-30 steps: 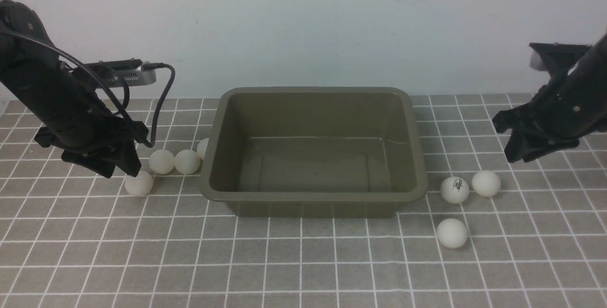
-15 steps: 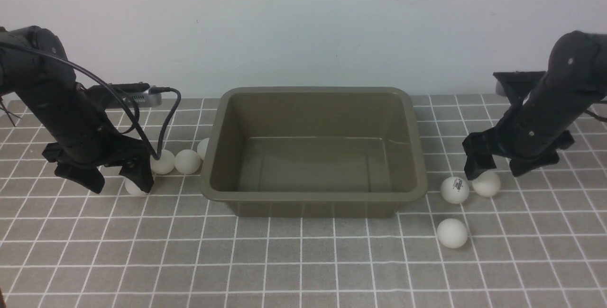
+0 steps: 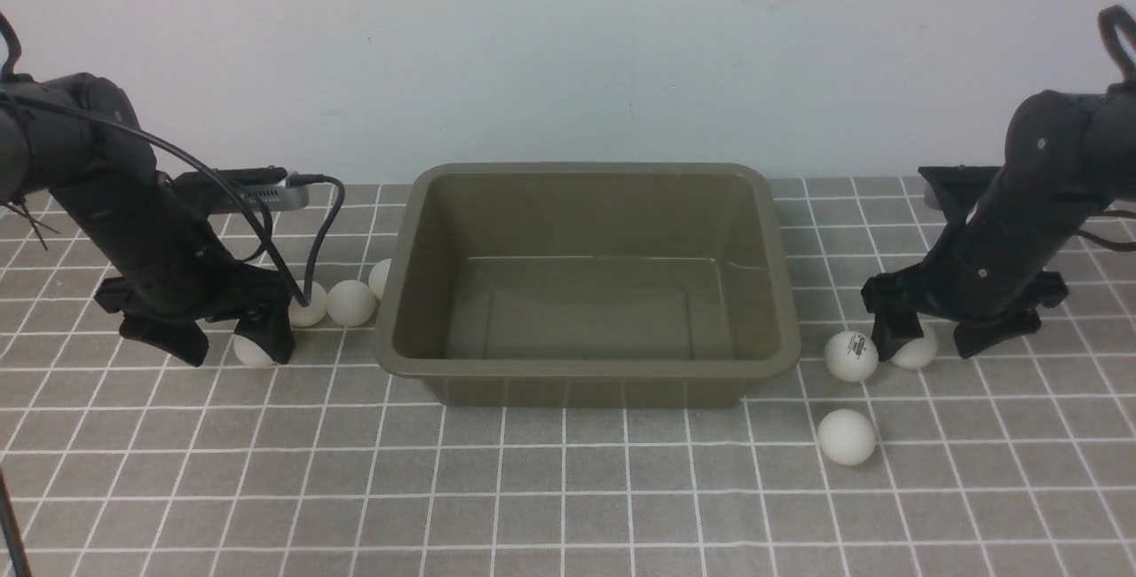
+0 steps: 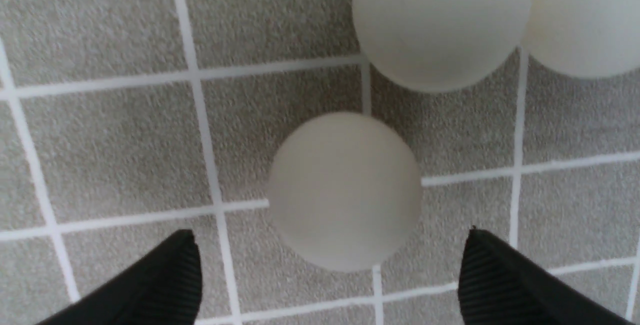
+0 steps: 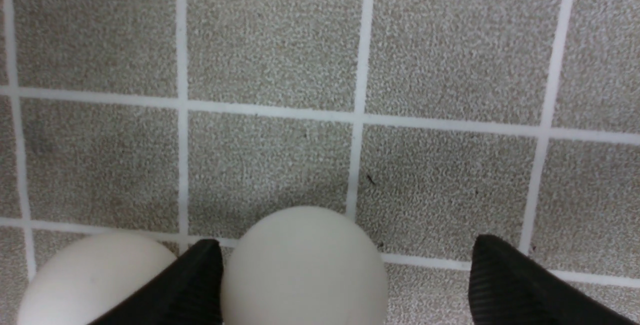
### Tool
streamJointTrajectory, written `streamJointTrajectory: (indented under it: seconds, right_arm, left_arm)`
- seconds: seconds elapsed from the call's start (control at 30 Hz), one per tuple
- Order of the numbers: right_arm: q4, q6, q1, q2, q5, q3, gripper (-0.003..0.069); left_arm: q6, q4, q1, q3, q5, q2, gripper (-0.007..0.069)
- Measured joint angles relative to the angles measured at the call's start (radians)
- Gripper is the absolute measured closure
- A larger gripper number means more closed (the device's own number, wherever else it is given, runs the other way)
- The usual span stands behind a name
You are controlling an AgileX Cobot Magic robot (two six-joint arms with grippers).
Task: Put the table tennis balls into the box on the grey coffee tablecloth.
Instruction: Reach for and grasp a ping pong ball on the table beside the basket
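The olive-brown box [image 3: 587, 373] stands empty mid-cloth. Left of it lie several white balls: one [image 3: 248, 353] between my open left gripper's [image 3: 226, 348] fingers, also in the left wrist view [image 4: 345, 190], with gaps both sides. Two more [image 3: 351, 303] [image 3: 311, 311] sit beside it, a fourth [image 3: 381, 277] against the box. My right gripper [image 3: 941, 342] is open, straddling a ball [image 3: 919, 353], which lies close by one finger in the right wrist view [image 5: 304, 267]. A logo ball [image 3: 850, 356] and another [image 3: 846, 437] lie nearby.
The grey checked tablecloth [image 3: 568, 506] covers the table. A pale wall rises behind the box. The left arm's black cable [image 3: 319, 222] hangs near the left balls. A second ball [image 5: 95, 280] shows outside the right gripper's finger in the right wrist view.
Both arms have lowered to the cloth. The left gripper has come down around the nearest left ball; the right gripper has moved left and down around the far-right ball.
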Motion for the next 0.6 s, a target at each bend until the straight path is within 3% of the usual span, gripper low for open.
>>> streamJointTrajectory:
  seconds: [0.27, 0.37, 0.43, 0.47, 0.6]
  right_arm:
    - [0.001, 0.001, 0.0, 0.013, -0.013, -0.004, 0.0074]
    - [0.021, 0.0, 0.0, 0.02, -0.022, -0.005, 0.0186]
    - [0.023, -0.006, 0.001, 0.02, -0.021, -0.005, 0.0307]
    - [0.014, -0.006, 0.001, 0.02, -0.006, -0.013, 0.0309]
    - [-0.034, 0.004, 0.001, -0.018, 0.121, -0.074, 0.0301]
  left_arm:
    - [0.001, -0.009, 0.0, -0.001, -0.072, 0.038, 0.0006]
    - [0.003, -0.006, 0.0, -0.003, -0.069, 0.055, 0.0118]
    - [0.003, -0.001, 0.0, -0.003, -0.064, 0.056, 0.0256]
    - [-0.002, 0.007, 0.0, -0.005, -0.054, 0.056, 0.0293]
    - [-0.045, 0.046, 0.002, -0.03, 0.028, 0.026, 0.0279]
